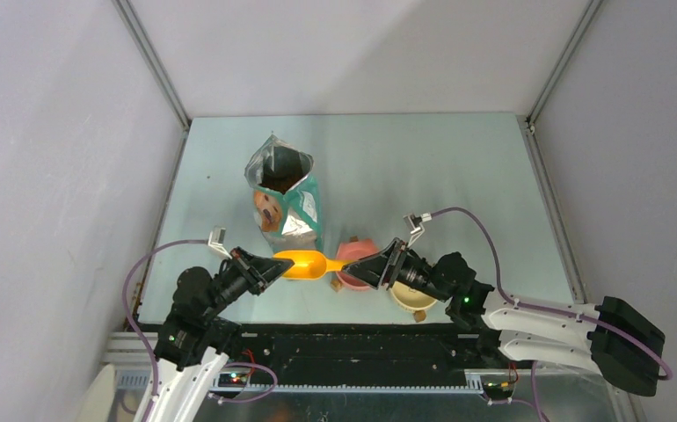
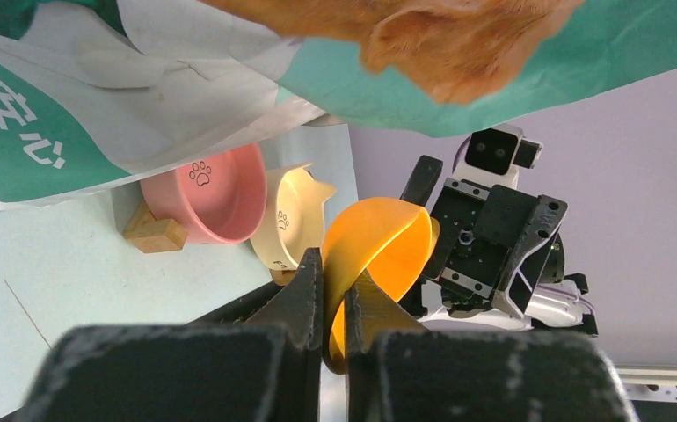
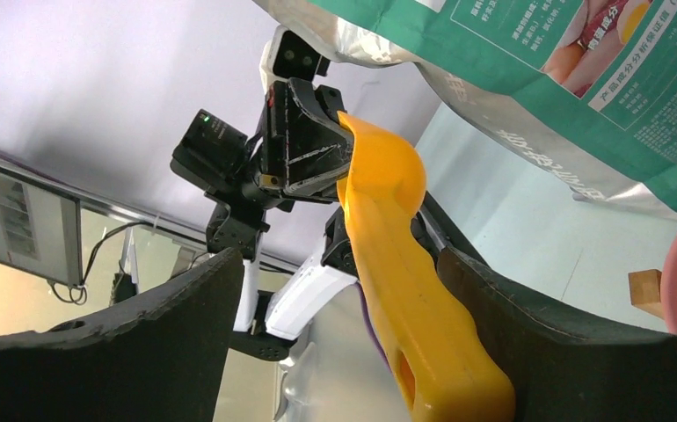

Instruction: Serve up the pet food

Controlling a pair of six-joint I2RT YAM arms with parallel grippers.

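Note:
The green-white foil bag (image 1: 284, 200) with the golden dog stands open on the table. Its mouth looks dark, and I can make out brown pet food inside. The orange scoop (image 1: 309, 264) hangs level in front of the bag. My left gripper (image 1: 275, 266) is shut on the scoop's bowl rim, which the left wrist view shows pinched between the fingers (image 2: 335, 268). My right gripper (image 1: 359, 268) is open around the scoop's handle (image 3: 396, 290). The handle lies near one finger (image 3: 528, 325), and the other finger stands well clear. The scoop's bowl (image 2: 379, 251) looks empty.
A pink cat-eared bowl (image 1: 355, 252) and a yellow one (image 1: 412, 297) sit on small wooden stands under and beside my right arm. Both also show in the left wrist view, the pink bowl (image 2: 207, 193) and the yellow bowl (image 2: 291, 220). Grey walls enclose the table on three sides.

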